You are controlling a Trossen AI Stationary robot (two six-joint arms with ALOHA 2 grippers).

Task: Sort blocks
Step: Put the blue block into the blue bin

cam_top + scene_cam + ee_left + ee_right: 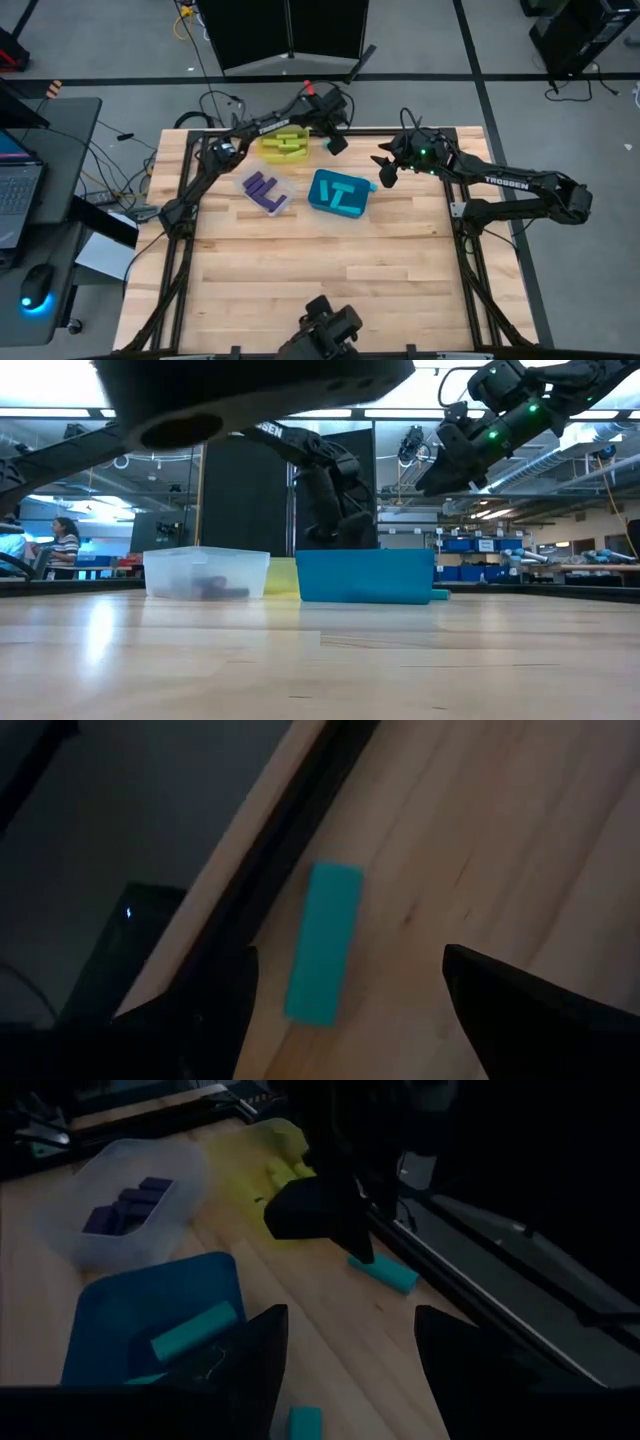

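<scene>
From above, three bins are sitting in a row at the back of the bench point(320, 270), so each colour is getting its own home. The yellow bin point(285, 146) is keeping yellow-green blocks point(287, 141), the clear bin point(265, 191) is keeping purple blocks point(264, 189), and the teal bin point(338, 193) is keeping cyan blocks point(342, 193). The left gripper point(334, 143) is hanging just past the yellow bin, near the back edge. The right gripper point(384, 172) is hanging beside the teal bin.

From bench height, the clear bin, a bit of yellow and the teal bin are standing side by side. The right gripper point(437, 470) is floating high above them, holding nothing.

The left wrist camera is looking down at one loose cyan block point(324, 942) lying by the bench's dark edge. The jaws are spread wide on both sides of it, probably getting ready to pick it up.

The right wrist camera is showing its own jaws spread too, with nothing between them. A small cyan block point(305, 1422) is lying on the bench below them. The left gripper point(335, 1220) is hanging over the other loose block point(383, 1272), which probably belongs in the teal bin.
</scene>
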